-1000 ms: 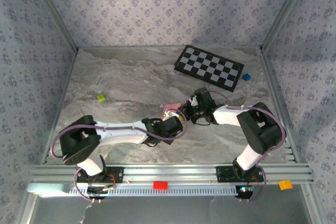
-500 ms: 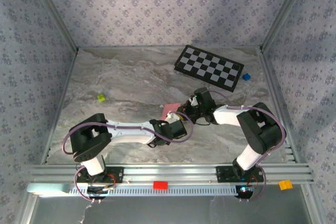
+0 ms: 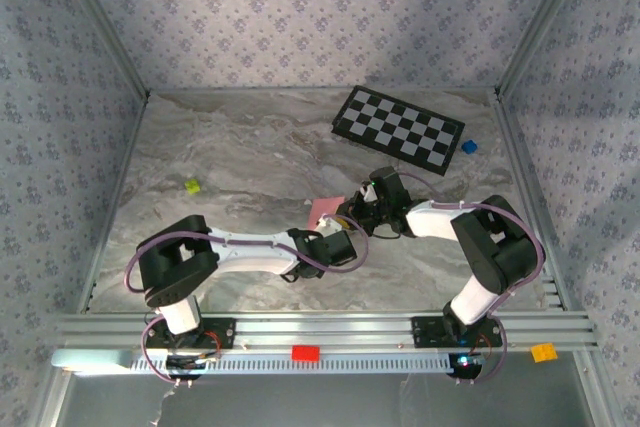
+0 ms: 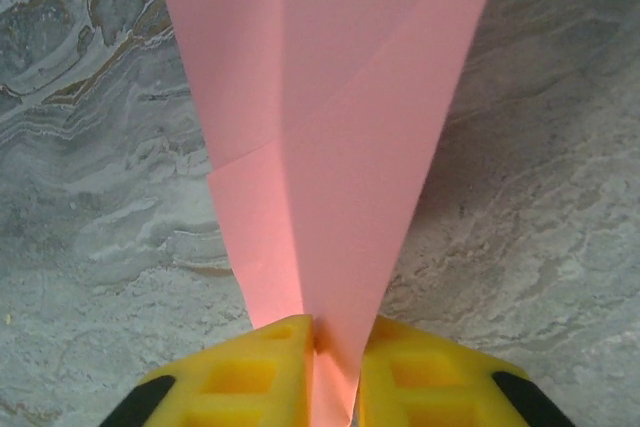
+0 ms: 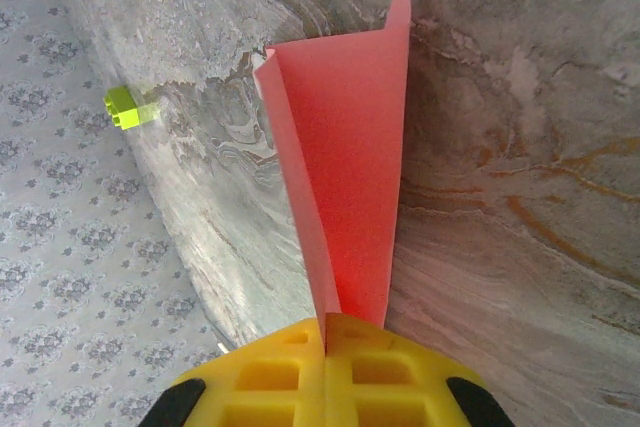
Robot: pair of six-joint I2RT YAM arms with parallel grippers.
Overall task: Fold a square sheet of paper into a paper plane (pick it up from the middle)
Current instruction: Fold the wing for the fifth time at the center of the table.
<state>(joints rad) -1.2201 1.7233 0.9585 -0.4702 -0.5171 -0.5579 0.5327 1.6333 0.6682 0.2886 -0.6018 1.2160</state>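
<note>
The paper plane (image 3: 325, 209) is a pink-red folded sheet held off the marble table mid-scene, between the two arms. In the left wrist view the paper plane (image 4: 330, 147) narrows down into my left gripper (image 4: 337, 337), whose yellow fingers (image 4: 270, 367) are closing on its folded edge from both sides. My left gripper (image 3: 336, 232) comes at it from the near side. My right gripper (image 5: 325, 322) is shut tight on the other end of the paper plane (image 5: 350, 147), which opens away from it in a V. From above, the right gripper (image 3: 352, 215) sits just right of the paper.
A black-and-white checkerboard (image 3: 398, 129) lies at the back right with a small blue block (image 3: 469, 147) beside it. A green block (image 3: 192, 186) sits at the left, also seen as a green block (image 5: 130, 107). A red block (image 3: 305, 353) and an orange block (image 3: 543, 352) rest on the front rail.
My left gripper has stayed by the paper and its jaws have closed in on the folded edge. The right gripper has kept its hold without moving.
</note>
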